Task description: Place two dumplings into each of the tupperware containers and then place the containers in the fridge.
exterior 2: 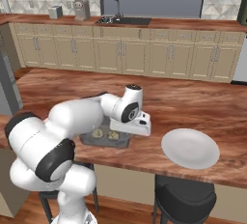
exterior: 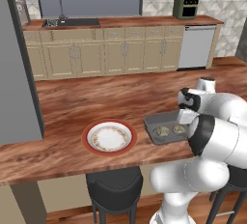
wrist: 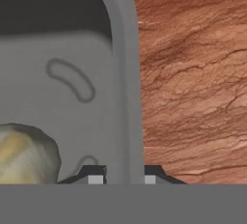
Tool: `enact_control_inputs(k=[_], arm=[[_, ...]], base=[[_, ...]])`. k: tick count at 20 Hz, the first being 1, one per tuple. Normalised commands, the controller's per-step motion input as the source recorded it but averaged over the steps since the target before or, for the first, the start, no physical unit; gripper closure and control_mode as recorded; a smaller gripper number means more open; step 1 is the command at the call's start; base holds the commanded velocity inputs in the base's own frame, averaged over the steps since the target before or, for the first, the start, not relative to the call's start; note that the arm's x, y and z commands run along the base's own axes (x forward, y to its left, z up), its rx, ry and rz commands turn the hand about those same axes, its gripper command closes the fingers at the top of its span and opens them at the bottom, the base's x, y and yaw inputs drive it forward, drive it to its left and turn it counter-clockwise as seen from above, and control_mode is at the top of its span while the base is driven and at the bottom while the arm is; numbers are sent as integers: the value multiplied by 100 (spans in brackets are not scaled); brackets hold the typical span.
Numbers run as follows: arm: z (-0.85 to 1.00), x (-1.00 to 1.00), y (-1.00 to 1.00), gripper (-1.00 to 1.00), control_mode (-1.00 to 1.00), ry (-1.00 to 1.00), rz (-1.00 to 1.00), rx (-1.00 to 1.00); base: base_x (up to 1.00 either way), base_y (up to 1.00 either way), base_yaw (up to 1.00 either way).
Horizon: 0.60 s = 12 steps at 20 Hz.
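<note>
wooden counter [wrist: 193, 83]; tool [wrist: 124, 175] straddles container rim [wrist: 131, 97], dumpling [wrist: 26, 153] inside.

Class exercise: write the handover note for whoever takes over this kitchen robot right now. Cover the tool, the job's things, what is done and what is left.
Tool: fingertips straddle the flared rim of the dark grey rectangular tupperware tray, closed on it or nearly so.
Tray: on the wooden island counter, near its front edge; two speckled greenish-tan dumplings lie inside.
Done: this tray holds its two dumplings.
Left: carry it to the tall grey fridge at the left.
Nearby: red-rimmed round plate and plain white round plate.
</note>
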Motion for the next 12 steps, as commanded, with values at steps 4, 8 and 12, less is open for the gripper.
enact_control_inputs(k=[4,8,12], arm=[[100,-56,18,100,-100,2,-7,0],[99,-76,60,100,-100,0,-24,0],[90,-52,42,100,-100,0,-47,0]], base=[[0,0,0],[0,0,0],[0,0,0]])
